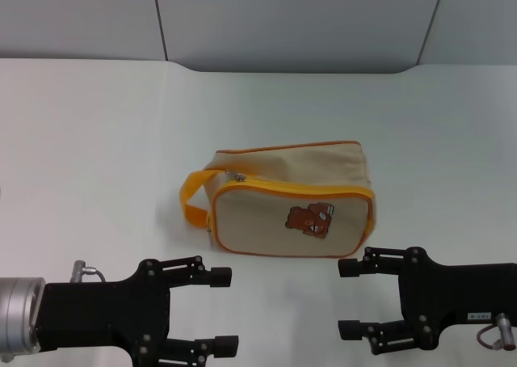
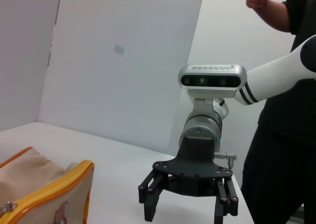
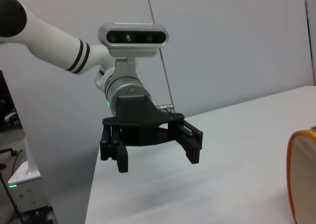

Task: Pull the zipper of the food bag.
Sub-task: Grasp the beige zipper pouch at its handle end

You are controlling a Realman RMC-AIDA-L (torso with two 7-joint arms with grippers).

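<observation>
— White tabletop [image 1: 89, 141] first, since it's the biggest thing. What sits on it?

— Just the food bag [image 1: 291, 201], a boxy beige canvas pouch with orange-yellow piping. It stands ahead of both sets of fingertips, roughly between them and a little beyond, touching neither.

— And the arms?

— The left gripper [image 1: 222, 312] hangs low on the near side, its two black fingers [image 1: 212, 279] spread wide with nothing between them. The right gripper [image 1: 349, 299] mirrors it, fingers [image 1: 355, 268] equally wide apart and empty, their tips just short of the bag's near corner.

— Details on the bag?

— An orange-yellow loop strap [image 1: 192, 201] at the end nearer the left fingertips, and a brown bear patch [image 1: 310, 218] on the side facing both grippers.

— The zipper?

— A small silver tab, the zipper [image 1: 234, 175], sits on top at the strap end, well beyond the left fingers.
</observation>
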